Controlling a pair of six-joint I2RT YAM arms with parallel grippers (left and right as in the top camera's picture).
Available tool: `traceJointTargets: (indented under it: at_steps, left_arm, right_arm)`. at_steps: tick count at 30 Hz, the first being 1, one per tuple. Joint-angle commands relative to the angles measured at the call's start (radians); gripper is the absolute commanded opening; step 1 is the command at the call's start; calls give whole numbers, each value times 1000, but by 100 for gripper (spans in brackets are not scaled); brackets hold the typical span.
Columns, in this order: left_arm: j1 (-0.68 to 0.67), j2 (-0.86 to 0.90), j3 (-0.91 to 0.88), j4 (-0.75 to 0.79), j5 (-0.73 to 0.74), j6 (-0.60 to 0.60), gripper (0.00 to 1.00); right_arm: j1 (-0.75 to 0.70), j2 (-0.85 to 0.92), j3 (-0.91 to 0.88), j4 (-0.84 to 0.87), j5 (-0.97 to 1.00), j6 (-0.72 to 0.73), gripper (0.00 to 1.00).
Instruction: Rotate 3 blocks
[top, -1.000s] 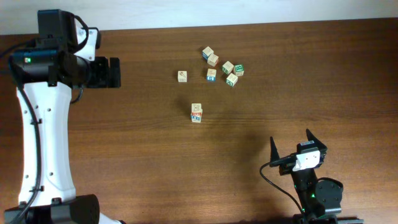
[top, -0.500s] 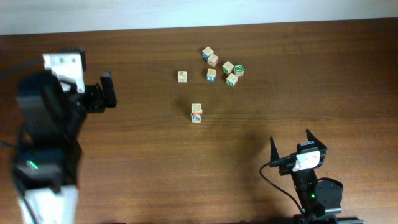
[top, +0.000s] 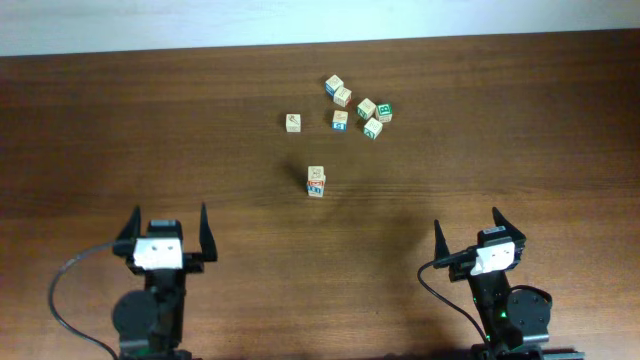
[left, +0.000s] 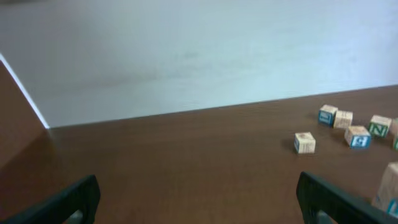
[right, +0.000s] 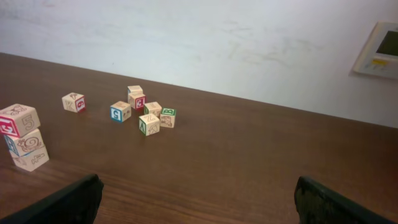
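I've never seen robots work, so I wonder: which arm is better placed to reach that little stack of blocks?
Probably the right. The left gripper and right gripper are both open, empty, about equally far from the stack, but the right wrist camera shows the whole stack, the left only its edge.

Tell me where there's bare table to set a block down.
Bare wood: between the left hand and right hand, nearer than the stack; also far left of the lone block. Crowded: the block cluster by the far edge.
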Motion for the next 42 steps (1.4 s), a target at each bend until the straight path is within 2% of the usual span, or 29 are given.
traceJointTargets:
  at_steps: [1,6,13,42]
  left_arm:
    - [0,-128,-87,15,-10,72,99]
    - [0,-243,-154,14,-25,150,99]
    - [0,-291,-157,-184,-58,149,99]
    - [0,-291,-156,-179,-31,148,99]
  right_arm:
    - [-6,-8,-9,0,-9,0,98]
    - [-6,-8,-9,0,-9,0,98]
    - [-6,-9,-9,0,-9,0,98]
    - [-6,-9,-9,0,-9,0,98]
